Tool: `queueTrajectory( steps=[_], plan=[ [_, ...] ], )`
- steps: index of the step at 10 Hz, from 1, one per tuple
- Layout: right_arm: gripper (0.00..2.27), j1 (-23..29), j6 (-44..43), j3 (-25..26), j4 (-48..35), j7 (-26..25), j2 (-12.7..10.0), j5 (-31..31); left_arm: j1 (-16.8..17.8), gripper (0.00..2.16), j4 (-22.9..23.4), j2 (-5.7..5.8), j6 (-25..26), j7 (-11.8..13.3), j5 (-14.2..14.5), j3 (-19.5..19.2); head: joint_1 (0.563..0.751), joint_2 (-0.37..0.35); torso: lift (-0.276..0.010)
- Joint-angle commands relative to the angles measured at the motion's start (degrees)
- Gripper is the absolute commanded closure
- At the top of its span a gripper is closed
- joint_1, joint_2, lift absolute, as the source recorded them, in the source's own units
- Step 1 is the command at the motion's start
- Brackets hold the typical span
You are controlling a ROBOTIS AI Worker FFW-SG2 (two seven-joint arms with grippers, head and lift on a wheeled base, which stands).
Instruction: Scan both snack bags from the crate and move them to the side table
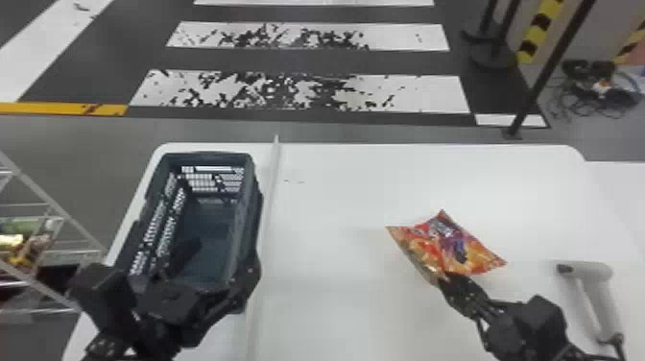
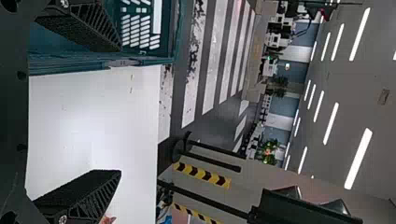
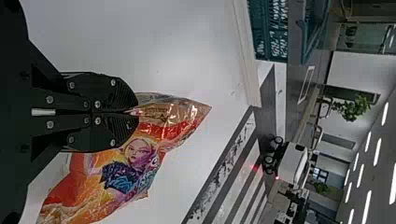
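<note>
My left gripper (image 1: 220, 263) stands open at the near end of the dark crate (image 1: 253, 201), one finger over its inside and the other near its right side. In the left wrist view, a wide gap parts the fingers of the left gripper (image 2: 116, 109), beside the crate wall (image 2: 88, 63). Right of centre, my right gripper (image 1: 444, 279) is shut on the near edge of a red-orange snack bag (image 1: 446, 242) over the white table. The right wrist view shows the right gripper (image 3: 137, 112) pinching the crinkled edge of the bag (image 3: 126, 172), its printed figure visible.
A white handheld scanner (image 1: 597, 293) lies at the right of the white table (image 1: 331, 230). A thin raised strip (image 1: 268, 201) runs along the table beside the crate. A metal rack (image 1: 53, 216) stands off the left edge.
</note>
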State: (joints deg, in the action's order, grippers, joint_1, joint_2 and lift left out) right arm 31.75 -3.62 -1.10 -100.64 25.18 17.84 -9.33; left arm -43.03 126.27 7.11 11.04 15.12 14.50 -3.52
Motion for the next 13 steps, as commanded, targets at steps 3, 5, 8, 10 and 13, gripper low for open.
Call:
queueTrajectory(
  steps=[3, 5, 8, 10, 13],
  plan=[
    [2.24, -0.55, 18.70, 10.33, -9.66, 11.74, -2.90, 15.22, 0.14, 0.06, -0.67, 0.09, -0.18, 0.27, 0.00, 0.09, 0.695, -0.029, -0.029],
    [2.24, -1.78, 37.16, 16.48, -14.94, 19.38, -4.75, 24.89, 0.14, 0.06, -0.76, 0.18, -0.18, 0.44, 0.00, 0.00, 0.695, -0.058, -0.029],
    [2.24, -1.96, 52.80, 21.67, -21.79, 22.55, -6.50, 35.26, 0.23, 0.06, -0.85, 0.00, -0.35, 0.79, 0.00, 0.27, 0.695, -0.058, -0.029],
    [2.24, -3.10, 63.17, 22.63, -22.67, 22.55, -6.50, 39.74, 0.23, 0.06, -0.94, 0.18, -0.53, 0.88, 0.00, 0.35, 0.695, -0.043, -0.029],
    [2.24, -5.21, 78.99, 26.68, -23.11, 22.11, -7.12, 49.23, 0.23, 0.06, -1.11, 0.27, -0.88, 0.97, 0.09, 0.35, 0.695, -0.003, -0.029]
  ],
)
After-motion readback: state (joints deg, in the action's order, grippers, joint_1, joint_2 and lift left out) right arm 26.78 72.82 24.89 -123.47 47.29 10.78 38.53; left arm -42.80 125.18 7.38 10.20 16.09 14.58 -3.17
